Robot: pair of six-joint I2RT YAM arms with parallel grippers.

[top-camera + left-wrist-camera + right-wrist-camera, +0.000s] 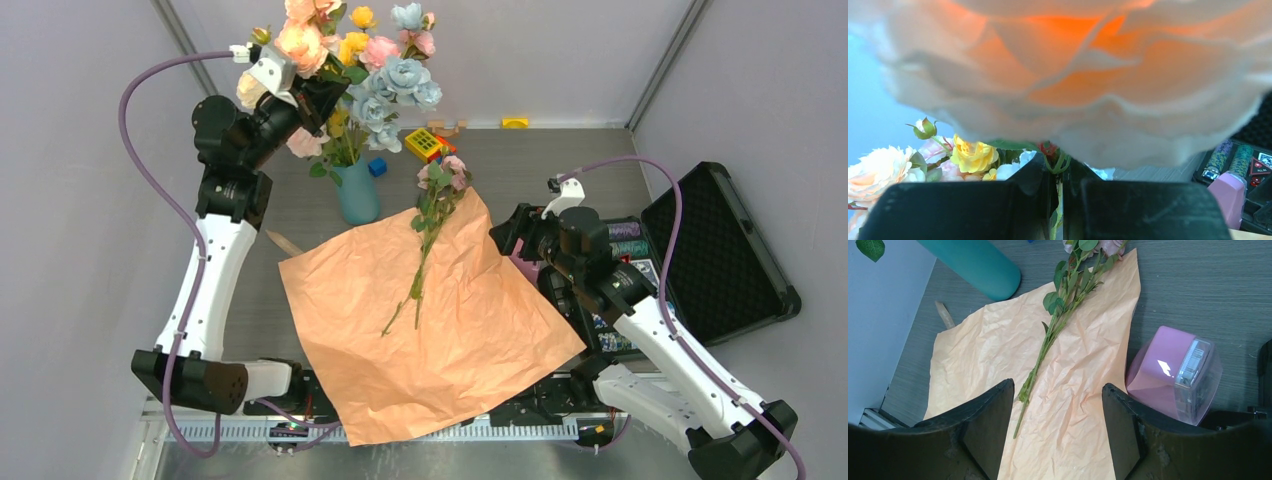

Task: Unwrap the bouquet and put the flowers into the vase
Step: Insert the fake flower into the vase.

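right wrist | flowers point(1064, 290) lie ahead | stem ends between parted fingers point(990, 422)

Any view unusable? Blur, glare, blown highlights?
Left wrist: a peach bloom fills the top, out of focus, glowing orange; the yellow flower below is sharper; the left hand, shut on a stem, is dark. Right wrist: sharp, one glare spot on the pink box. Top view: even light, soft shadows, crisp paper creases.

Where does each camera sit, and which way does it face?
Top external: above and behind the arms, facing down at the table; both show.
Left wrist: raised, facing a peach rose; left gripper, jaws shut on its stem, shows.
Right wrist: beside the orange paper, facing it; right gripper, jaws open, shows.
Top and right wrist share paper, vase.
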